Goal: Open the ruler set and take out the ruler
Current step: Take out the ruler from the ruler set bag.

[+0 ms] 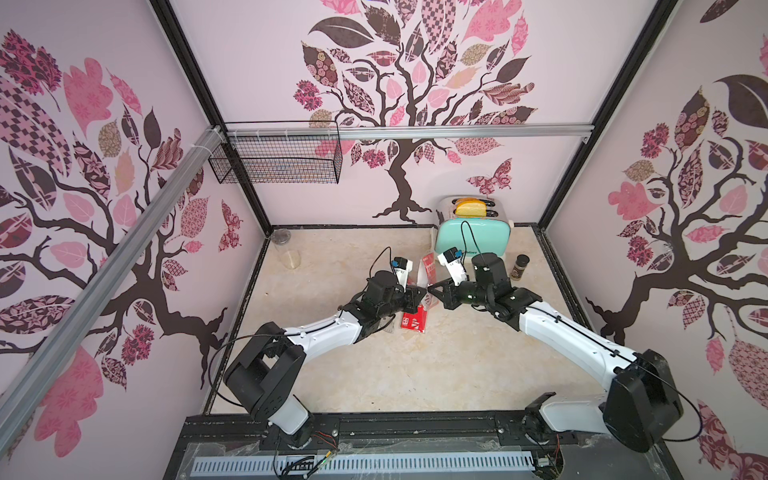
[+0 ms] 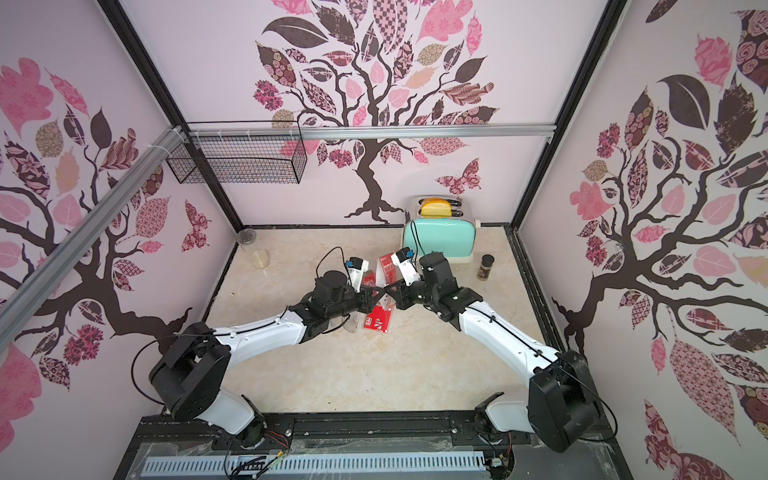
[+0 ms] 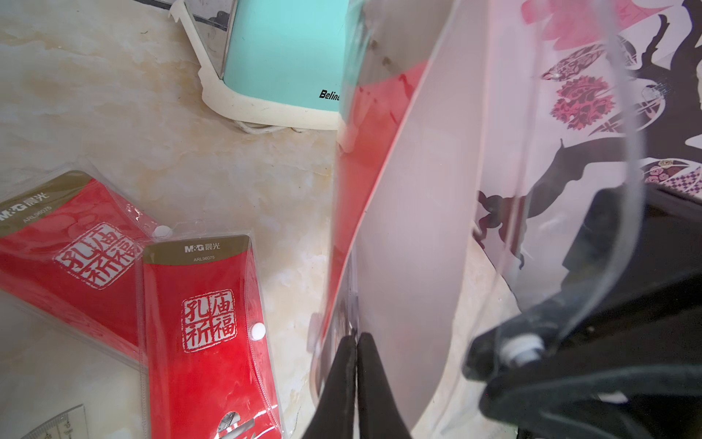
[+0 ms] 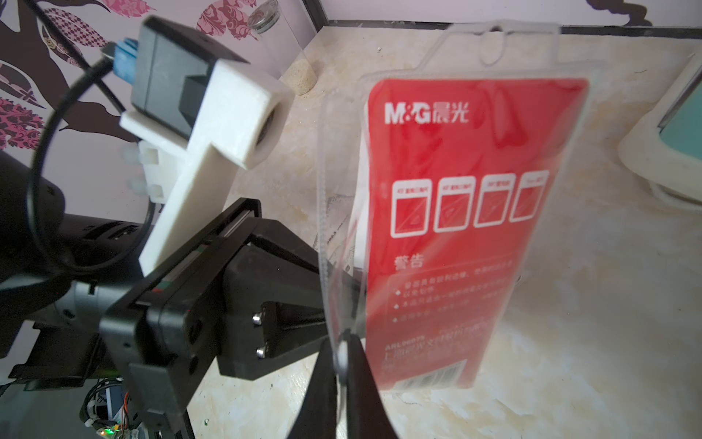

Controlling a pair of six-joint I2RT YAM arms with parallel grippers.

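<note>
Held up: We see the clear plastic ruler set [image 1: 428, 269] [image 2: 384, 269] with its red printed card lifted above the pale marble-patterned table [image 1: 415, 374], mid-table, just in front of the toaster. Its hang-hole end points away from both grippers.
Left gripper: The left gripper [image 1: 422, 291] [image 3: 356, 357] has its black fingers [image 3: 338, 380] pressed together on the pouch edge beside the red card.
Right gripper: The right gripper [image 1: 433, 291] [image 4: 342, 355] has its fingers [image 4: 323, 391] pinched tight on the clear plastic at the near end. In the left wrist view it clamps the flap by the white snap button [image 3: 520, 347].
Pouch mouth: In that view the clear flap bows away from the card's white back.
Ruler: We cannot make it out inside the pouch.
On the table: Two spare red packs [image 3: 205, 323] [image 3: 68, 243] lie flat below the left gripper, one overlapping the other. A clear plastic protractor [image 2: 351, 326] lies just beside them.
Background: A mint-green toaster [image 1: 473, 241] with yellow bread stands at the back wall. A small brown spice jar [image 1: 521, 267] stands near it. A clear glass jar [image 1: 286, 249] sits in the far corner, well apart.
</note>
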